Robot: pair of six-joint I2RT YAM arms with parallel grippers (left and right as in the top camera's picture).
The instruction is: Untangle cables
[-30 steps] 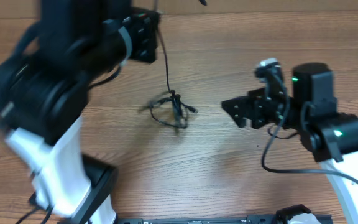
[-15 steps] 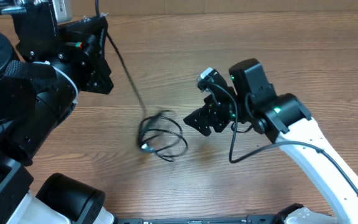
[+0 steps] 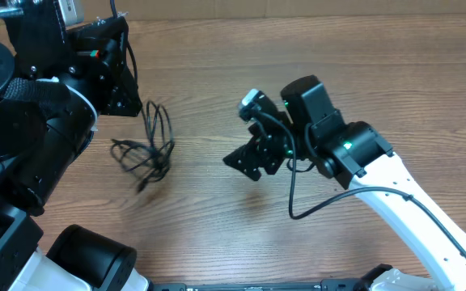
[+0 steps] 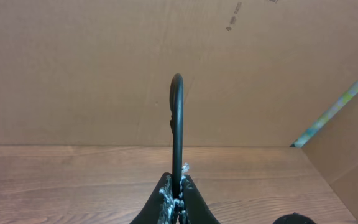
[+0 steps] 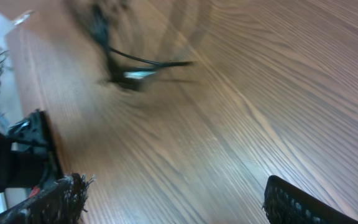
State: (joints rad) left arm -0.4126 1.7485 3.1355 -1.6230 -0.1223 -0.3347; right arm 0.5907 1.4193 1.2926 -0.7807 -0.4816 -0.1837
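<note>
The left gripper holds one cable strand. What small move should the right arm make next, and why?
Probably bring the right gripper, open and empty, toward the tangled cables to take a loop; the left gripper is shut on one strand.

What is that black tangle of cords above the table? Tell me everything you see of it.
The cables are thin, black, flexible-looking cords in a loose knot of loops hanging above the wooden table. One strand rises from the knot and is pinched tight between the left arm's fingers. Nothing else touches them.
</note>
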